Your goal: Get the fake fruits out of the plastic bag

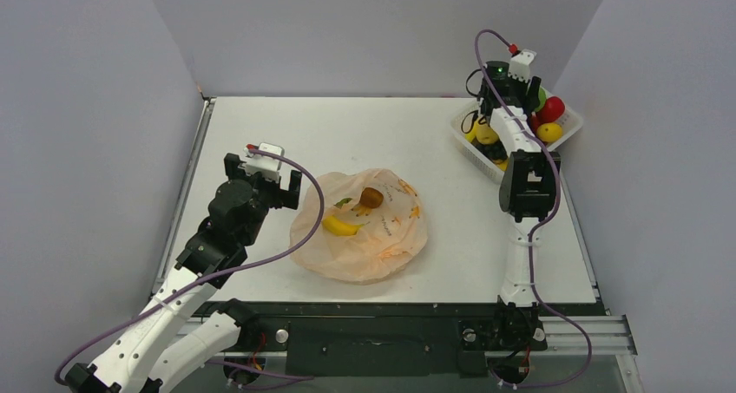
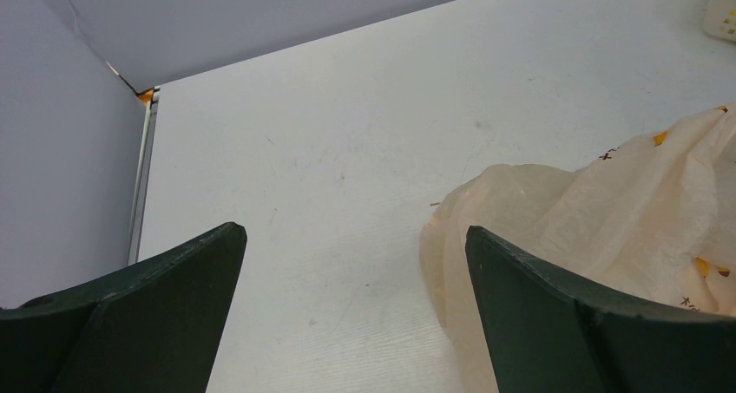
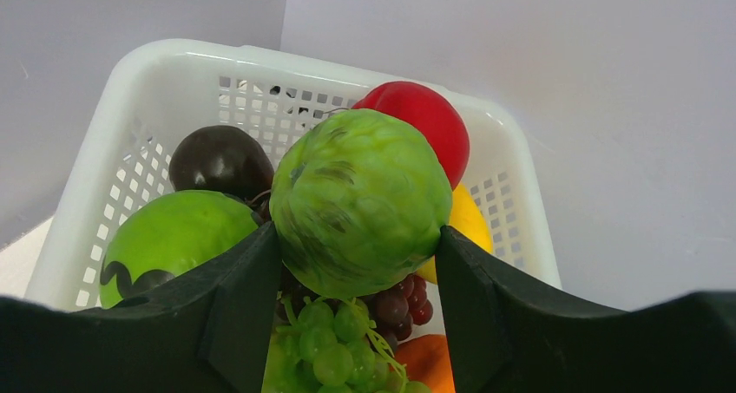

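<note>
The peach-orange plastic bag (image 1: 360, 237) lies crumpled mid-table, and its edge (image 2: 607, 211) shows in the left wrist view. Through it I see fake fruits: a yellow banana (image 1: 340, 226), a brownish one (image 1: 371, 198) and a small green bit (image 1: 344, 202). My left gripper (image 1: 264, 174) (image 2: 356, 232) stands open just left of the bag, its right finger (image 2: 590, 324) over the bag's rim and bare table between the fingers. Above the basket, my right gripper (image 1: 519, 85) (image 3: 358, 237) is shut on a bumpy green fruit (image 3: 360, 202).
At the back right stands a white lattice basket (image 1: 568, 134) (image 3: 174, 55). It holds a red fruit (image 3: 425, 115), a dark plum (image 3: 219, 159), a green apple (image 3: 169, 237), a yellow fruit (image 3: 464, 224) and green grapes (image 3: 338, 341). Grey walls close in the table.
</note>
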`<control>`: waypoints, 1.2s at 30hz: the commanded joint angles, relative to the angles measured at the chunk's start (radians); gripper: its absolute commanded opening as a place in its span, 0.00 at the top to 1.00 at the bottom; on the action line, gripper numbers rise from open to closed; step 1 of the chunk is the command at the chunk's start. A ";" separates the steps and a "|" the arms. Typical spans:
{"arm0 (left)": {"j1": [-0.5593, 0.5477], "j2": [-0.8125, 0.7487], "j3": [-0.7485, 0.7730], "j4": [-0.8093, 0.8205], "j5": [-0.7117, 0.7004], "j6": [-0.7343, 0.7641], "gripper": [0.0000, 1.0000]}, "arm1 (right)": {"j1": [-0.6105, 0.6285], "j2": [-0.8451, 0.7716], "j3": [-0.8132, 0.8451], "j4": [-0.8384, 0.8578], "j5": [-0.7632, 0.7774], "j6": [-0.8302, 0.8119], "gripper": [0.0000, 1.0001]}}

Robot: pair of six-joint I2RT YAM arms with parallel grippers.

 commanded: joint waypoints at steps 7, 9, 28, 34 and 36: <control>-0.005 -0.007 0.018 0.044 0.000 -0.005 0.01 | -0.002 -0.009 0.071 -0.016 -0.078 -0.069 0.17; -0.004 -0.008 0.018 0.044 -0.001 -0.006 0.01 | -0.001 -0.017 0.063 -0.024 -0.081 -0.063 0.08; -0.005 -0.031 0.018 0.041 -0.009 -0.002 0.01 | 0.096 -0.574 -0.501 -0.031 -0.287 0.507 0.07; -0.005 -0.027 0.017 0.044 0.004 -0.006 0.01 | 0.159 -0.774 -0.758 0.034 -0.478 0.586 0.11; -0.007 -0.025 0.018 0.043 0.009 -0.007 0.01 | 0.194 -0.836 -0.868 0.114 -0.583 0.603 0.12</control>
